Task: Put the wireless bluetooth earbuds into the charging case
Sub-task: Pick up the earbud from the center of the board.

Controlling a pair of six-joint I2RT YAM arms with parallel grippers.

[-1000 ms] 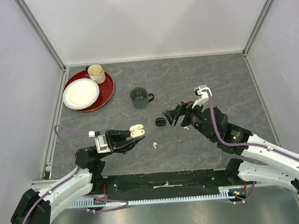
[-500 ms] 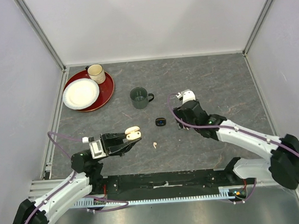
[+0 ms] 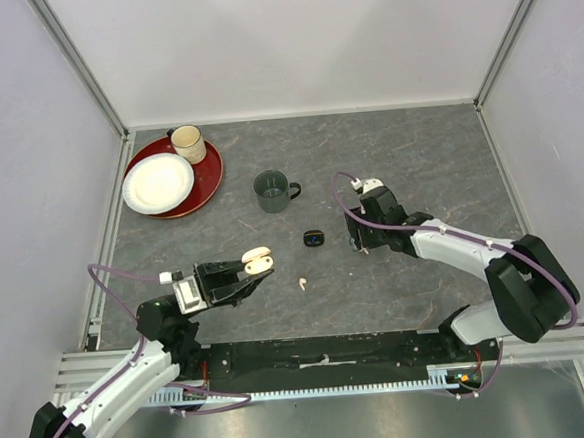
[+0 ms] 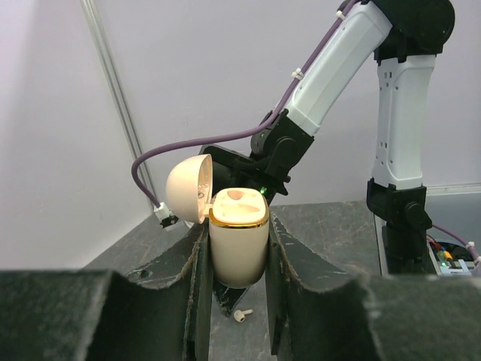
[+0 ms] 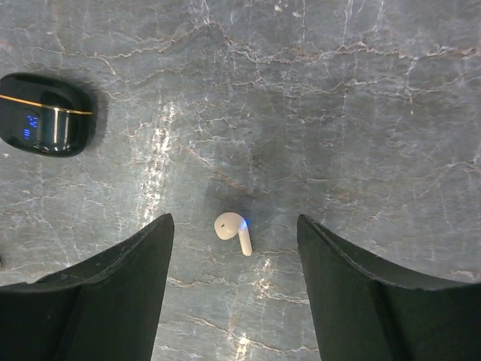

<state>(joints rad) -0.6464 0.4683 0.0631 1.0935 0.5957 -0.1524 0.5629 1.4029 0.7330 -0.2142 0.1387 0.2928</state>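
Seen from above, the left gripper [image 3: 248, 271] held the cream charging case [image 3: 260, 258] pinched between its fingers, lid flipped open, over the near part of the table [image 3: 418, 150]. A loose white earbud [image 3: 301, 281] lay just beside it. The right gripper [image 3: 358, 241] pointed down just right of a closed black case [image 3: 314, 238], its fingers too small to judge from there. The left wrist camera showed the cream case upright and clamped at both sides, with the loose earbud on the table below; whether any earbud sat inside could not be told. The right wrist camera looked straight down past widely spread fingers [image 5: 113, 293] at a second white earbud [image 5: 234, 232], lying flat on the table between them and untouched, the black case off to one side. Picking up that earbud appeared to be the step in hand. The next move likely called for a straight descent and a gentle close across its tiny body before any carry to the open case.
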